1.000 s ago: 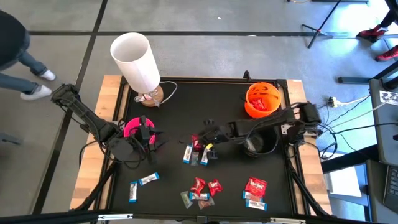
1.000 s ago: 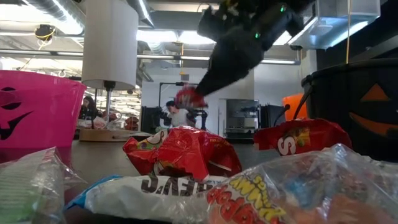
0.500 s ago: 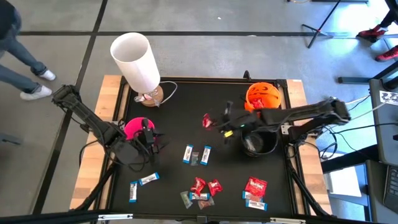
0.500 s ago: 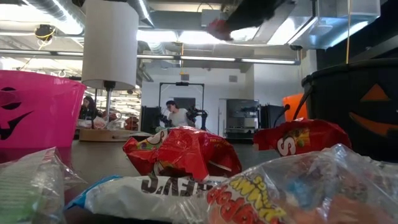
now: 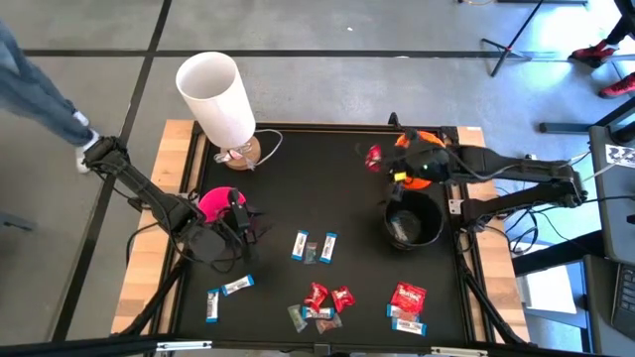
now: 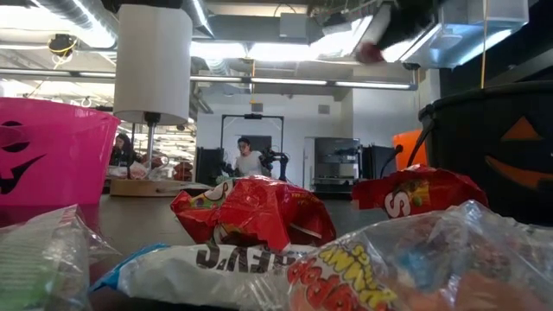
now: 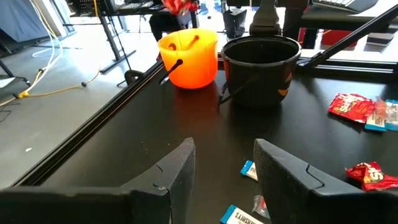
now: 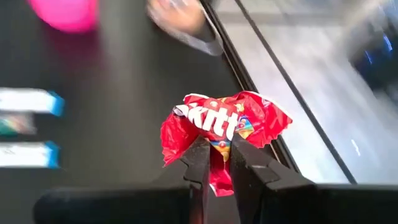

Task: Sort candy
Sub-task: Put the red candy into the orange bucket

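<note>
My right gripper (image 5: pixel 383 161) is high above the table's far right part, just left of the orange bowl (image 5: pixel 425 149), shut on a red candy packet (image 8: pixel 224 127). That packet also shows in the high view (image 5: pixel 373 157) and at the top of the low view (image 6: pixel 371 53). My left gripper (image 7: pixel 224 168) hangs open with nothing between its fingers, beside the pink bowl (image 5: pixel 211 203) at the left (image 5: pixel 244 220). More candy lies on the black mat: blue-and-white pieces (image 5: pixel 301 245) in the middle and red packets (image 5: pixel 317 295) near the front edge. My right gripper pinches the red packet between its two fingers (image 8: pixel 200 163), at the packet's crumpled lower middle (image 8: pixel 217 149). The fingers come from the table's right side, slanting down. The packet sticks out past the fingertips and is lifted clear of the table.
A black bowl (image 5: pixel 412 223) stands just in front of the orange one. A white-shaded lamp (image 5: pixel 216 94) on a wooden base stands at the far left. More red and blue candy (image 5: pixel 407 297) lies at the front right, and blue pieces (image 5: pixel 213 304) at the front left.
My right gripper has risen from the candy in the table's middle and swung toward the far right, up beside the orange bowl, carrying the red packet clear of the mat. Its fingers have stayed shut on the packet.
</note>
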### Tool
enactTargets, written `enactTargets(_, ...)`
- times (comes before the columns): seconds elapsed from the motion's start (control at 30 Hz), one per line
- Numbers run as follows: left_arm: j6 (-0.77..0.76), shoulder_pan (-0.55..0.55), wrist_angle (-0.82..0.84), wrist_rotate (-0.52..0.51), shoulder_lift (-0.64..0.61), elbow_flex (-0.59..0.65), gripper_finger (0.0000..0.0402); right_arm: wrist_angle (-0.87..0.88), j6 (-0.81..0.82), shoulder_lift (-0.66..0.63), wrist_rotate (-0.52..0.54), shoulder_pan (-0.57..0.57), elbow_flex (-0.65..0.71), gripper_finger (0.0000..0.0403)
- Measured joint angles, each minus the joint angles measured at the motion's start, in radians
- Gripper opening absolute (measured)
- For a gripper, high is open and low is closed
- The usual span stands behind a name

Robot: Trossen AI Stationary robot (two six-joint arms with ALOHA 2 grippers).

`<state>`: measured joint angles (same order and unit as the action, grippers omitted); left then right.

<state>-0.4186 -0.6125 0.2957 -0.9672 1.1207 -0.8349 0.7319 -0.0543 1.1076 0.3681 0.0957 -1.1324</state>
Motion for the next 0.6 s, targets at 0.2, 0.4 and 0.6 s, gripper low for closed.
enactTargets(0.2, 0.0, 0.0, 0.0, 0.0, 0.0, 0.0, 0.0155, 0.227, 0.111, -0.005, 0.164, 0.177, 0.0, 0.0049)
enactTargets(0.4, 0.0, 0.0, 0.0, 0.0, 0.0, 0.0, 0.0155, 0.263, 0.125, -0.005, 0.0, 0.352, 0.0, 0.0049)
enactTargets(0.6, -0.003, 0.0, 0.0, 0.0, 0.0, 0.0, 0.0155, 0.297, 0.098, -0.004, 0.001, 0.471, 0.0, 0.0049)
